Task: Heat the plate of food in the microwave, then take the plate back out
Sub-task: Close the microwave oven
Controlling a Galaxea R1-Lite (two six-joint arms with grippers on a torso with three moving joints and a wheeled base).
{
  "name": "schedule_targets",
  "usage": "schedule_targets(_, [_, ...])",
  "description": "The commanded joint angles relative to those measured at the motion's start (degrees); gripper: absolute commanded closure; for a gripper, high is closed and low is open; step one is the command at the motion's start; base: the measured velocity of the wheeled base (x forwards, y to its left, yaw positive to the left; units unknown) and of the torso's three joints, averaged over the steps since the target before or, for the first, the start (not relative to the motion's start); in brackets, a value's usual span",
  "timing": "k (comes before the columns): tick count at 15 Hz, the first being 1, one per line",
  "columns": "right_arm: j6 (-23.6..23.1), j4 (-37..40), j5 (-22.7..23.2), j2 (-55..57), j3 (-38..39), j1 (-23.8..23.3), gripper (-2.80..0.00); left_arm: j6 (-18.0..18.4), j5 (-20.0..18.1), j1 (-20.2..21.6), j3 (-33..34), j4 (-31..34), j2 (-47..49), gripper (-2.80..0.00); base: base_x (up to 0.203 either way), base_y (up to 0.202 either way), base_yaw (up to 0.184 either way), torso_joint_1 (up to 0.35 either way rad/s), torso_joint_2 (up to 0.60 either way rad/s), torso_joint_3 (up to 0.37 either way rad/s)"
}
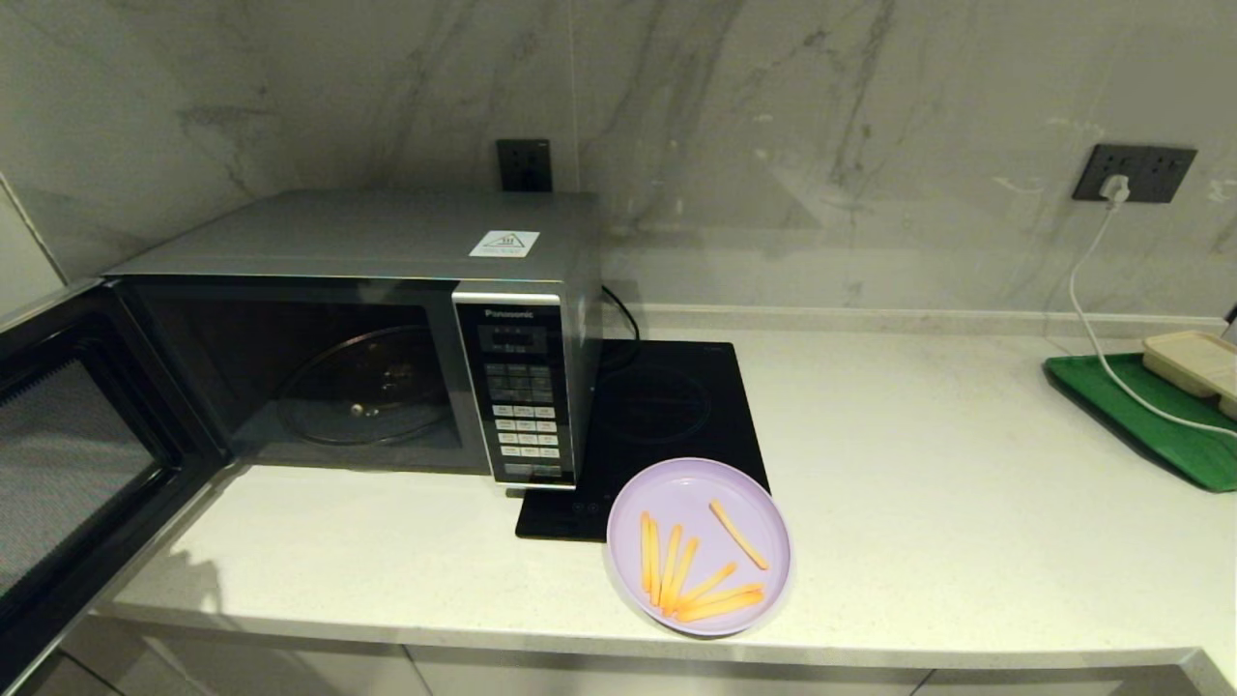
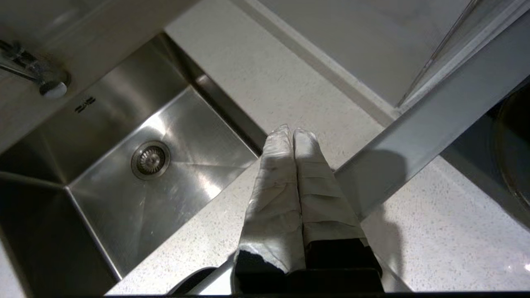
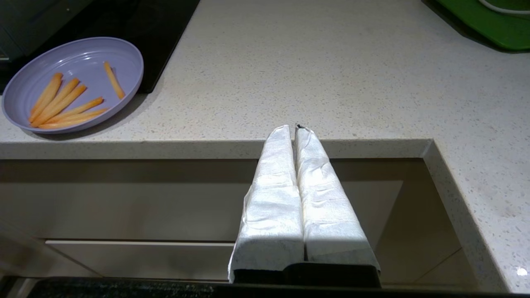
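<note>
The plate of food (image 1: 698, 546) sits on the desk (image 1: 947, 503) near its front edge, its back rim overlapping the front corner of the black hob (image 1: 667, 416). Several fries (image 1: 691, 570) lie on it, most bunched side by side and one apart. Just to its left stands the microwave (image 1: 387, 329), its door (image 1: 77, 464) swung wide open toward the left; the glass turntable (image 1: 362, 387) inside is bare.

The left gripper (image 2: 293, 132) hangs above the desk between the steel sink (image 2: 136, 165) and the open microwave door, pointing downward, its wrapped fingers (image 2: 273, 182) pressed together and holding nothing.

The right gripper (image 3: 295, 129) is parked low in front of the desk's front edge, well to the right of the plate, its fingers likewise pressed together and empty.

At the far right of the desk lies a green tray (image 1: 1150, 420) carrying a beige container (image 1: 1193, 360), crossed by a white cable (image 1: 1102, 319).
</note>
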Motion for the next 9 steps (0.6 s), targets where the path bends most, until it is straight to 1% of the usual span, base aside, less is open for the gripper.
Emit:
schedule_targets(1, [0.04,0.04,-0.01,0.02,0.01,-0.01,0.0,0.03,-0.46,1.13,1.01,1.57,1.79,0.0,0.0,0.0,0.0,0.0,0.0,0.0])
schedule_targets(4, [0.04,0.04,-0.01,-0.02,0.01,0.04,0.0,-0.15,-0.97,1.22,2.94,4.4,1.99,0.0,0.0,0.0,0.0,0.0,0.0,0.0])
schedule_targets(5, [0.04,0.04,-0.01,0.02,0.01,0.04,0.0,-0.21,-1.93,1.22,3.61,4.8,1.88,0.0,0.0,0.0,0.0,0.0,0.0,0.0])
schedule_targets(9, [0.04,0.04,-0.01,-0.06,0.01,0.04,0.0,-0.2,-2.17,1.92,4.6,4.81,2.03,0.0,0.0,0.0,0.0,0.0,0.0,0.0])
